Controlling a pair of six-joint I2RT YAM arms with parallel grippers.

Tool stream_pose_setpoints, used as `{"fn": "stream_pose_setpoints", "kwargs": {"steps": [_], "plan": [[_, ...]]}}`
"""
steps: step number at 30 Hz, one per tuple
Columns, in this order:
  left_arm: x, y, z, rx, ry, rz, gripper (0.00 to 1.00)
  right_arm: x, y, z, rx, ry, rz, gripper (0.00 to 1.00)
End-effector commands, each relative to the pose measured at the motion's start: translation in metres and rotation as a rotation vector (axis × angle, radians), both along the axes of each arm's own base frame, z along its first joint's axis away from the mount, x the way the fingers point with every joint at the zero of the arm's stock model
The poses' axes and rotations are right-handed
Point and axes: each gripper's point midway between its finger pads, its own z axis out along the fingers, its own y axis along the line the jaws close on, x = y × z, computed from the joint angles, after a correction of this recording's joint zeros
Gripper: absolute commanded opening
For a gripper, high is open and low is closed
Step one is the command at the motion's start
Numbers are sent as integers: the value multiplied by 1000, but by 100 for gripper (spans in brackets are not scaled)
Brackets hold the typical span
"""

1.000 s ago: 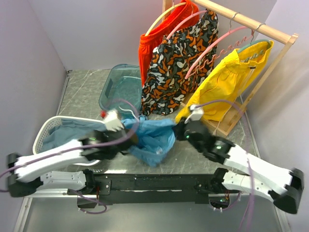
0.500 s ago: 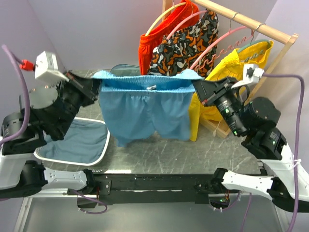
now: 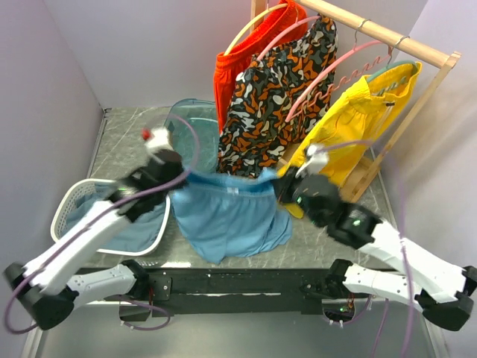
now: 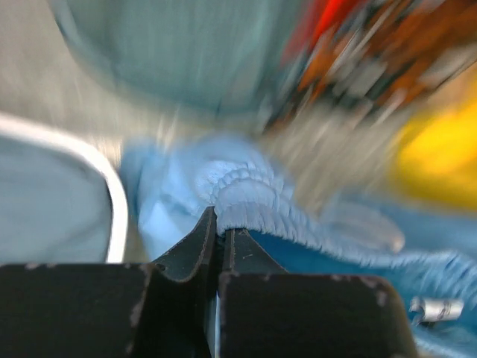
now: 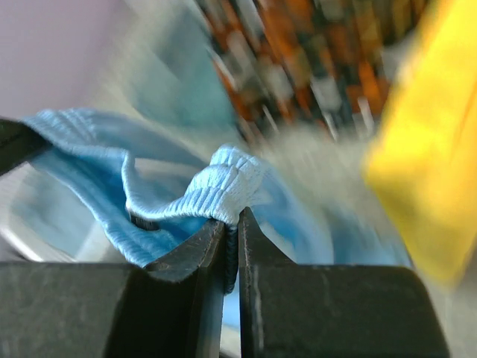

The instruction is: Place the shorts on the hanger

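Across the middle of the overhead view, the shorts (image 3: 231, 216) hang spread between two robot arms. Their gathered waistband is drawn into a sagging line above the grey table (image 3: 127, 142), and the legs droop toward the lower centre of the frame. Whether the hems touch the table cannot be told.

The left gripper (image 3: 179, 177) holds the waistband's left end and the right gripper (image 3: 282, 186) holds its right end. In the left wrist view the left gripper's dark fingers (image 4: 195, 246) are pinched almost together on a ruffled fold of the elastic, with only fabric between them. The right wrist view shows the same grip, its fingers (image 5: 197, 250) clamped narrowly on a bunched corner of sky-blue cloth. Both wrist views are blurred behind the fingers.

At the upper right of the overhead frame, the hanger (image 3: 320, 77) hangs from a wooden rail (image 3: 387, 36), its pink wavy bar slanting down to the left. It sits between a camouflage-patterned garment (image 3: 268, 104) and the yellow shorts (image 3: 350, 119). The sky-blue shorts are not yet on it and hang below it, well apart, their right end near the yellow hem. A red-orange garment (image 3: 238, 71) hangs at the rail's left end.

At the lower left a white mesh basket (image 3: 71, 198) holds a duller blue cloth (image 3: 141, 227). A teal bin (image 3: 186, 130) stands on the table just above the left gripper in the frame.
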Motion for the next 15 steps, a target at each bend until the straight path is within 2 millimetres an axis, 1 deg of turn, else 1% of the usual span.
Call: {"fn": "stream_pose_setpoints", "kwargs": {"steps": [1, 2, 3, 4, 5, 6, 7, 8, 9, 10, 11, 12, 13, 14, 15], "plan": [[-7, -48, -80, -171, 165, -169, 1, -7, -1, -70, 44, 132, -44, 0], [-9, -55, -88, -183, 183, -198, 4, -9, -4, -94, 16, 165, -52, 0], [-10, -56, -93, -181, 185, -207, 9, -11, -2, -103, 24, 181, -45, 0], [-8, -56, -92, -175, 181, -209, 15, -12, -1, -114, 18, 191, -41, 0], [-5, -53, -87, -152, 164, -205, 28, -12, -2, -117, 18, 193, -42, 0], [-2, -52, -78, -142, 143, -202, 35, -12, -2, -120, 13, 196, -41, 0], [3, -54, -51, -157, 95, -210, 43, -12, -3, -124, 7, 199, -48, 0], [7, -56, -35, -151, 60, -225, 46, -12, -3, -128, -4, 202, -49, 0], [13, -63, 4, -192, -15, -245, 47, -12, -3, -130, -9, 204, -50, 0], [17, -69, 27, -216, -60, -264, 47, -11, -2, -132, -10, 204, -48, 1], [22, -83, 36, -210, -66, -294, 47, -11, -2, -136, -20, 210, -48, 1], [28, -91, 84, -242, -153, -298, 47, -10, -1, -139, -27, 216, -48, 2], [33, -100, 100, -230, -175, -303, 47, -10, -2, -143, -36, 217, -53, 2], [41, -126, 90, -152, -142, -335, 48, -10, -2, -147, -44, 223, -53, 2], [46, -134, 138, -174, -239, -338, 48, -11, -3, -150, -51, 228, -53, 2]]}}
